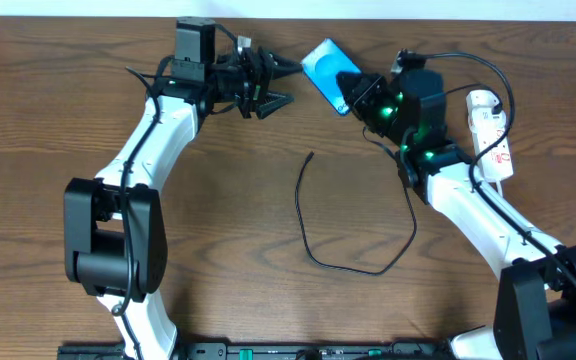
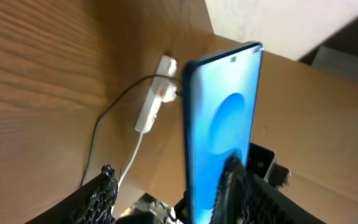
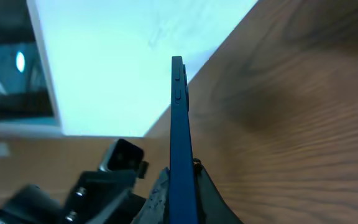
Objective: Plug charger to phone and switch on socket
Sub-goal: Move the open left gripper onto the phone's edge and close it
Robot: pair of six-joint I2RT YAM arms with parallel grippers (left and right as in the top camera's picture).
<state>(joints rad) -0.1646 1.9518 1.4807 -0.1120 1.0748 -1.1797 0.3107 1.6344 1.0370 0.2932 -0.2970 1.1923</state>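
The phone [image 1: 323,65], with a blue screen, is held screen up above the table at the back by my right gripper [image 1: 356,98], which is shut on its lower part. In the right wrist view the phone [image 3: 178,118] stands edge-on between the fingers [image 3: 179,190]. My left gripper [image 1: 286,85] is open, its fingertips at the phone's left end. In the left wrist view the screen [image 2: 222,112] faces the camera beside the open fingers [image 2: 166,186]. The charger [image 1: 308,215] lies loose on the table, its plug tip [image 1: 311,155] free. The socket [image 1: 493,130] lies at the far right.
The socket [image 2: 154,99], its white cord [image 2: 135,146] and a thin black cable [image 2: 95,143] show behind the phone in the left wrist view. A pale wall runs along the table's back edge [image 1: 418,12]. Robot bases and cables stand at the front edge [image 1: 288,350].
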